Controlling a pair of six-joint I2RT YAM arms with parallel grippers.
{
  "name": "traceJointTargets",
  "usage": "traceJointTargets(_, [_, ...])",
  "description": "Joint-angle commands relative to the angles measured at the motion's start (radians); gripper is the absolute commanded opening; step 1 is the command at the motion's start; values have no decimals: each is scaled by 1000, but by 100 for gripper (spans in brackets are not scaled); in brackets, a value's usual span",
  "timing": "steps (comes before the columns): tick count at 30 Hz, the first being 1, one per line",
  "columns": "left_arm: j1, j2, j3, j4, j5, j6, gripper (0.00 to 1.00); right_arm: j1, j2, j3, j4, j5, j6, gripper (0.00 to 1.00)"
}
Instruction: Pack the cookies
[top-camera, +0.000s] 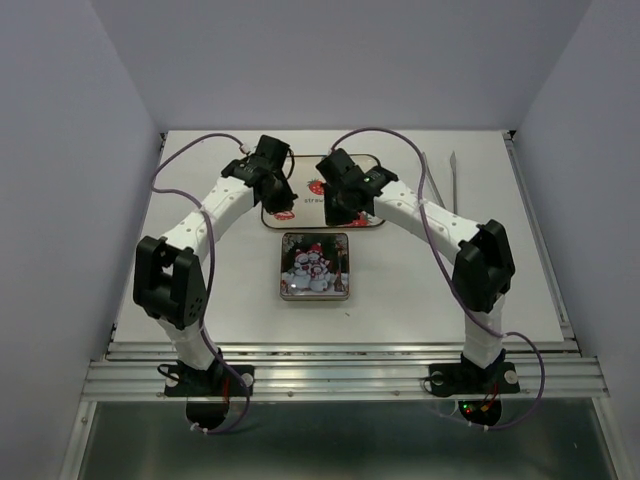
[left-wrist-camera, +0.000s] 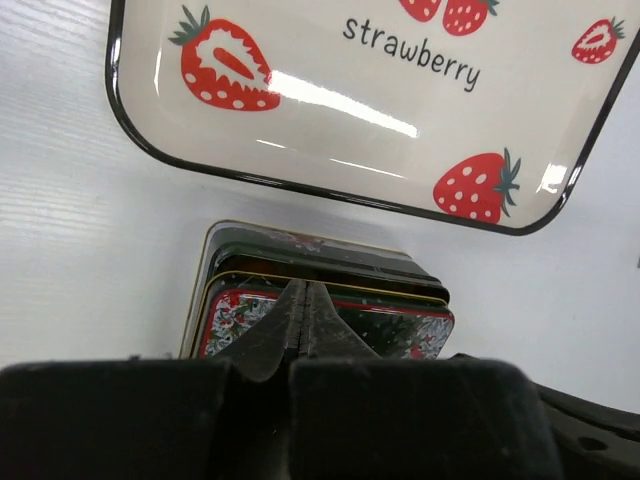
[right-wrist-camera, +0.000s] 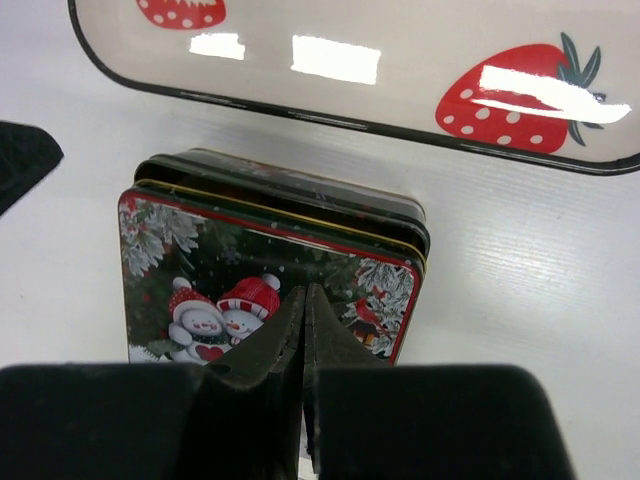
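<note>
Left tool (left-wrist-camera: 305, 298) and right tool (right-wrist-camera: 303, 300) are both pinched together, holding nothing. Square metal tin (right-wrist-camera: 270, 250), glossy snowman lid on, sits on the white table (top-camera: 420, 290) near a glossy round-cornered strawberry tray (left-wrist-camera: 330, 130). Cookies out of sight; the lid hides the tin's inside.

Enclosure: three plain walls, pale lilac-grey, unmarked. Back wall (top-camera: 340, 60) meets the far edge of the desk (top-camera: 230, 300); left wall (top-camera: 60, 200) and right wall (top-camera: 600, 200) slope outward toward the camera.

Desk: white and matt, with a faint linear grain (seen only in the wrist views). A thin metal strip (top-camera: 540, 240) runs along its right edge.

Near edge: a ribbed aluminium rail (top-camera: 340, 378) spans the full width.

Below the rail: a dark grey-green surface (top-camera: 340, 440); cannot tell whether it is floor or a lower panel.

Light: even, from overhead, with soft short shadows. No window is in view.
</note>
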Motion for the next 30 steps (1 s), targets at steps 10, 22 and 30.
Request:
traceJointTargets(10, [28, -196, -32, -208, -62, -35, 1, 182, -266, -108, -193, -203, -191, 3])
traceJointTargets(22, [131, -373, -231, -236, -56, -47, 2, 393, -211, -205, -109, -173, -222, 1])
traceJointTargets(30, [177, -429, -323, -197, -73, -27, 2, 423, -152, -291, 34, -84, -253, 1])
